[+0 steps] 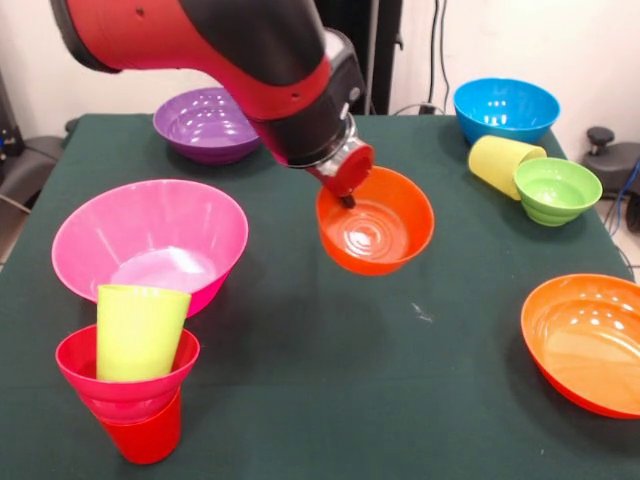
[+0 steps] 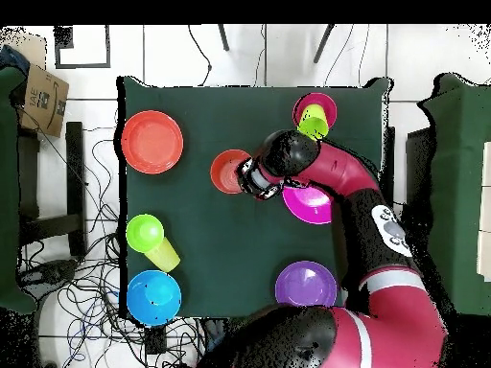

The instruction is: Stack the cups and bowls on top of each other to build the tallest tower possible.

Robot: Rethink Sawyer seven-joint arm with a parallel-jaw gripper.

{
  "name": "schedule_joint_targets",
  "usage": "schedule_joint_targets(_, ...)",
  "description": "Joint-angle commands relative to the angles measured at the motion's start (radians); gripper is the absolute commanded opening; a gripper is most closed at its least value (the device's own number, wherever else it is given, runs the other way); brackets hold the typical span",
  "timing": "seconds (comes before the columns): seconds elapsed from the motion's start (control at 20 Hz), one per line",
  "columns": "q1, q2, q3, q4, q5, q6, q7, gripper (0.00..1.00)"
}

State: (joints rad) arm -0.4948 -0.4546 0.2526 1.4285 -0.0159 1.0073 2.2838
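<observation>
My gripper (image 1: pixel 347 196) hangs at the far-left rim of the small orange bowl (image 1: pixel 378 228) in the middle of the table; overhead the gripper (image 2: pixel 251 179) sits at that bowl's (image 2: pixel 226 171) edge. It grips the rim. At the front left stands the tower: a red cup (image 1: pixel 146 436), a magenta bowl (image 1: pixel 122 393) on it, and a lime green cup (image 1: pixel 138 330) leaning in that bowl. The tower (image 2: pixel 315 115) also shows overhead. A pale yellow cup (image 1: pixel 498 162) lies on its side against the ribbed green bowl (image 1: pixel 556 189).
A large pink bowl (image 1: pixel 150 235) stands just behind the tower. The purple bowl (image 1: pixel 205 123) is at the far left and the blue bowl (image 1: pixel 505 108) at the far right. A large orange bowl (image 1: pixel 590 342) rests at the right edge.
</observation>
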Motion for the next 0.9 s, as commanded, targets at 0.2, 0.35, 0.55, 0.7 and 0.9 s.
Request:
schedule_joint_targets(0.2, -0.029, 0.018, 0.044, -0.097, -0.145, 0.112, -0.245, 0.00)
schedule_joint_targets(0.35, -0.037, 0.019, 0.045, -0.106, -0.170, 0.121, -0.254, 0.00)
schedule_joint_targets(0.55, -0.053, 0.021, 0.052, -0.135, -0.208, 0.147, -0.277, 0.00)
schedule_joint_targets(0.7, -0.069, 0.027, 0.059, -0.168, -0.235, 0.178, -0.301, 0.00)
schedule_joint_targets(0.9, -0.078, 0.023, 0.069, -0.185, -0.251, 0.209, -0.299, 0.00)
